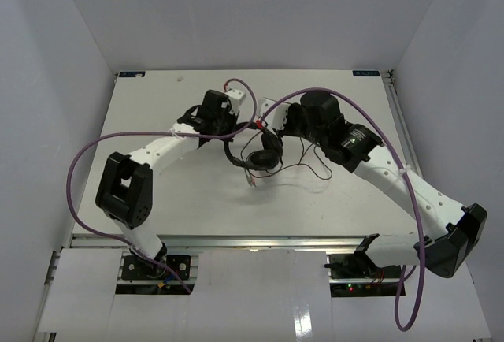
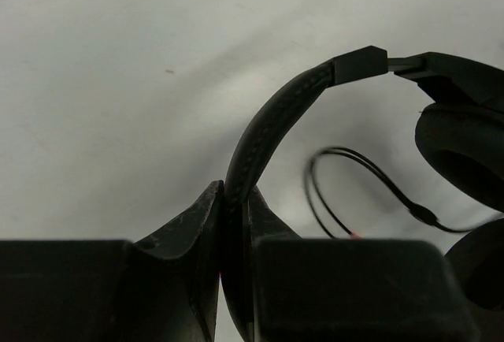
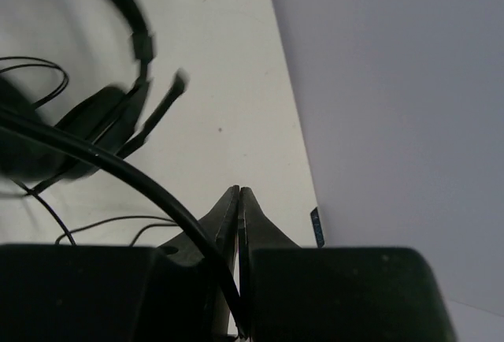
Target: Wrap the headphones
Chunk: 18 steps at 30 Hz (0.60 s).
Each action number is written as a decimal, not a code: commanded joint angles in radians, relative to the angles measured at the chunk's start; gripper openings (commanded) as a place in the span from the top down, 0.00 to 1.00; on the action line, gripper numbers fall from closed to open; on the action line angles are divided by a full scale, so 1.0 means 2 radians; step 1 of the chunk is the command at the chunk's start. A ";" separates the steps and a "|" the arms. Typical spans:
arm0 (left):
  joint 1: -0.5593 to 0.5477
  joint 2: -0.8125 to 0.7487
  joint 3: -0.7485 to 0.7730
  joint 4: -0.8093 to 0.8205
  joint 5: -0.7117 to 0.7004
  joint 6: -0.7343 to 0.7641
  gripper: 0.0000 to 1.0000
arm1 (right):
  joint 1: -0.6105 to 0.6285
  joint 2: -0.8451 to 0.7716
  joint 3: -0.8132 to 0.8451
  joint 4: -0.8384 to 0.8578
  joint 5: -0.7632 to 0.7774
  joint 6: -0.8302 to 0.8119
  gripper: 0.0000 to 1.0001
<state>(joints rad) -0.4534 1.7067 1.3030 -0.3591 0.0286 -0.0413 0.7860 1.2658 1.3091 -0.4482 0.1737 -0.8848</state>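
The black headphones [image 1: 262,157] hang over the table's middle, ear cups together. My left gripper [image 1: 231,137] is shut on their headband [image 2: 277,118]; an ear cup [image 2: 463,155] shows at the right of the left wrist view. My right gripper [image 1: 272,124] is just right of the headset, jaws shut, with the thin black cable [image 3: 134,175] running in between its fingers near their base. In the right wrist view the headset [image 3: 94,117] and its boom mic [image 3: 161,109] lie to the left. Loose cable loops [image 1: 309,165] lie on the table to the right.
Thick purple robot cables [image 1: 79,170] arc over the left arm and over the right arm [image 1: 370,117]. The grey enclosure wall [image 3: 394,82] stands close on the right of the right wrist view. The two grippers are close together at the table's middle.
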 commanded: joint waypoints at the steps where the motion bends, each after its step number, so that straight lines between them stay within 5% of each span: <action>1: -0.055 -0.062 -0.034 0.039 0.019 0.034 1.00 | 0.000 0.028 0.067 0.032 0.047 -0.014 0.92; 11: -0.066 -0.239 -0.127 0.042 0.100 -0.021 1.00 | -0.123 0.035 0.037 0.078 -0.092 0.082 0.92; 18: -0.067 -0.303 -0.132 0.015 0.180 -0.036 1.00 | -0.137 0.079 0.074 0.071 -0.164 0.114 0.92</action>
<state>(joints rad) -0.5846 1.1649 1.0457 -0.3083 0.2486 -0.0713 0.5050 1.3653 1.3835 -0.3453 -0.0248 -0.7306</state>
